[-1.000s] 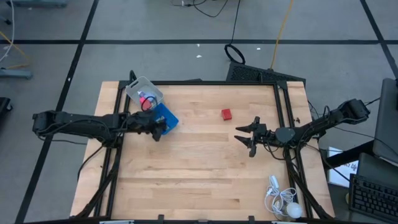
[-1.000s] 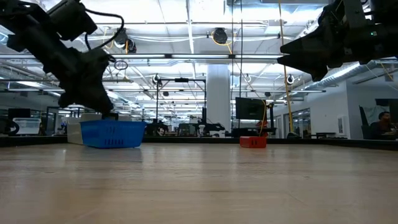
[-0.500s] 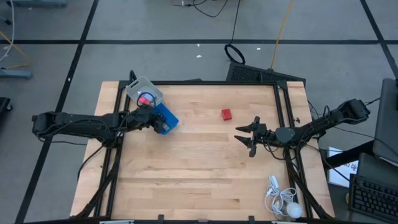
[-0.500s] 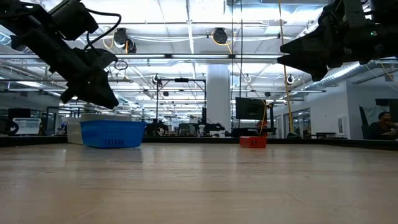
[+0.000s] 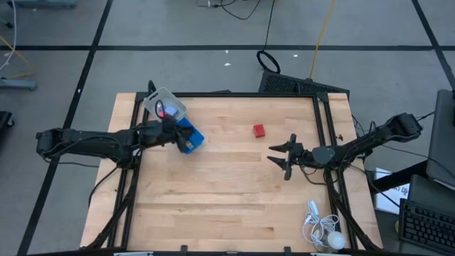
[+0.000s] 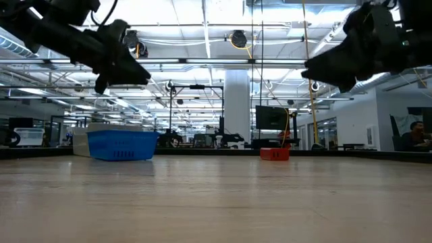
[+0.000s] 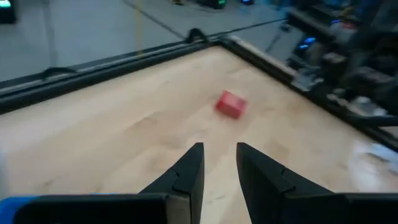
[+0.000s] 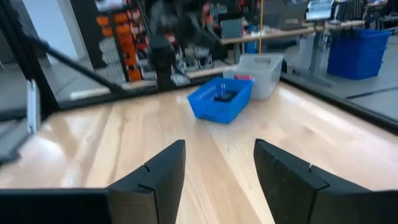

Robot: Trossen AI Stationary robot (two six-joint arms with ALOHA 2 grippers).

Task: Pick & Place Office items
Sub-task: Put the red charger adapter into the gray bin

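Note:
A red block (image 5: pixel 259 130) lies on the wooden table toward its far side; it also shows in the left wrist view (image 7: pixel 231 104) and the low view (image 6: pixel 275 154). A blue tray (image 5: pixel 190 136) stands at the far left, with a clear plastic box (image 5: pixel 165 105) behind it holding a red-pink piece (image 5: pixel 165 111). My left gripper (image 5: pixel 175 134) hovers above the tray's left edge, pointing almost level toward the red block, fingers (image 7: pixel 219 155) a little apart and empty. My right gripper (image 5: pixel 279 158) hangs open and empty right of centre, pointing toward the tray (image 8: pixel 221 99).
A white corded gadget (image 5: pixel 323 231) lies at the table's near right corner. A black frame (image 5: pixel 242 94) runs along the table's edges. Bare wood stretches between the two grippers and across the near half. Dark pieces lie inside the blue tray (image 8: pixel 219 96).
My left gripper has risen from just above the blue tray and tipped up from pointing steeply down into it to pointing nearly level toward the table's right. The tray has stayed where it was. My right arm has kept still.

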